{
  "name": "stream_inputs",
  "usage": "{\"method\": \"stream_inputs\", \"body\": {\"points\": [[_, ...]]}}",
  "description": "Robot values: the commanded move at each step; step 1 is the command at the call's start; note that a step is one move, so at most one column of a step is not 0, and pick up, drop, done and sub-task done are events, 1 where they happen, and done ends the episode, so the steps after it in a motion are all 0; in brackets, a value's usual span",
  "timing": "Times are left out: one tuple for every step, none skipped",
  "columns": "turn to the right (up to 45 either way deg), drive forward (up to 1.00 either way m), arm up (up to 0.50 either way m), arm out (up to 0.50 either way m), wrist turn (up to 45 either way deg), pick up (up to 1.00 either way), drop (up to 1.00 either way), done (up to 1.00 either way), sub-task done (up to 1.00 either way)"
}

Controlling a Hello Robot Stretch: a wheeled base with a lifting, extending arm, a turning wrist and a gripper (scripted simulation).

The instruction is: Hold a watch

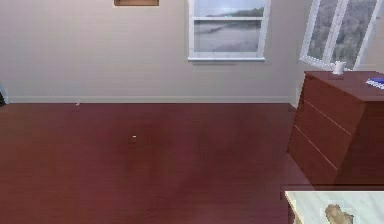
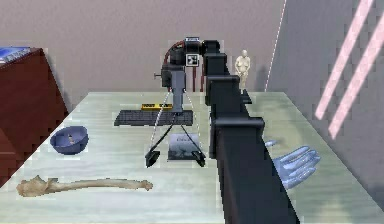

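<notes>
My arm (image 2: 235,140) reaches out over a pale green tabletop (image 2: 110,160) in the arm side view. My gripper (image 2: 177,142) hangs left of the white marker squares (image 2: 188,58), and its thin fingers (image 2: 153,150) point down toward the table. Between them lies a small grey and dark thing (image 2: 181,149); whether it is a watch I cannot make out. With the tabletop right behind the fingers, I cannot tell whether the gripper holds anything.
On the table lie a blue bowl (image 2: 72,140), a long tan bone-like thing (image 2: 85,185), a dark flat keyboard shape (image 2: 145,118), a pale blue glove-like thing (image 2: 296,165), a small statue (image 2: 243,68) and a yellow box (image 2: 212,72). A red dresser (image 1: 340,125) stands at the forward view's right, beyond open dark floor (image 1: 130,160).
</notes>
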Motion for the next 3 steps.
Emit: {"method": "stream_inputs", "body": {"points": [[0.0,0.0,0.0,0.0,45.0,0.0,0.0,0.0,0.0],[0.0,0.0,0.0,0.0,45.0,0.0,0.0,0.0,0.0],[0.0,0.0,0.0,0.0,45.0,0.0,0.0,0.0,0.0]]}}
